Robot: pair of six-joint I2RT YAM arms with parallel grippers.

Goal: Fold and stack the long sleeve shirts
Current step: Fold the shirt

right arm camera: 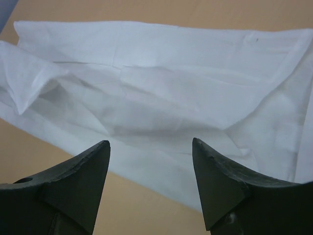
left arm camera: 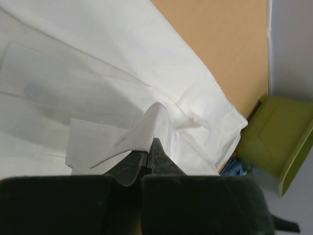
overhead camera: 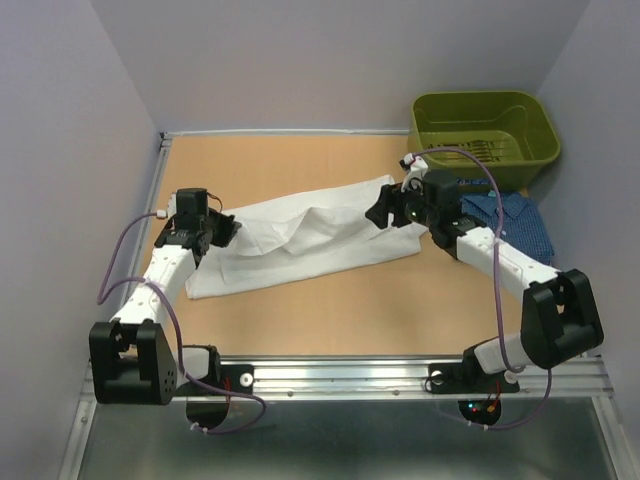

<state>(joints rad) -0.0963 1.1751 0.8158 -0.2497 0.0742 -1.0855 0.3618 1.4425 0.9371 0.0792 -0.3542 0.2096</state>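
The left gripper's (left arm camera: 148,154) jaws pinch a raised fold of the white shirt (overhead camera: 300,240); the right gripper's (right arm camera: 150,143) jaws hang spread over its other end, gripping nothing.

The tan table (overhead camera: 300,310) is carrying a white shirt (overhead camera: 300,240) lying across its middle, a blue shirt (overhead camera: 520,222) lying at right, and a green bin (overhead camera: 485,135) sitting in the far right corner.

the left fingers (left arm camera: 164,165) are squeezed tight on a little peak of the white shirt (left arm camera: 98,73). the shirt lies spread over the brown surface (left arm camera: 220,44). at the right sits a green bin (left arm camera: 279,142), with a bit of blue shirt (left arm camera: 239,167) beside it.
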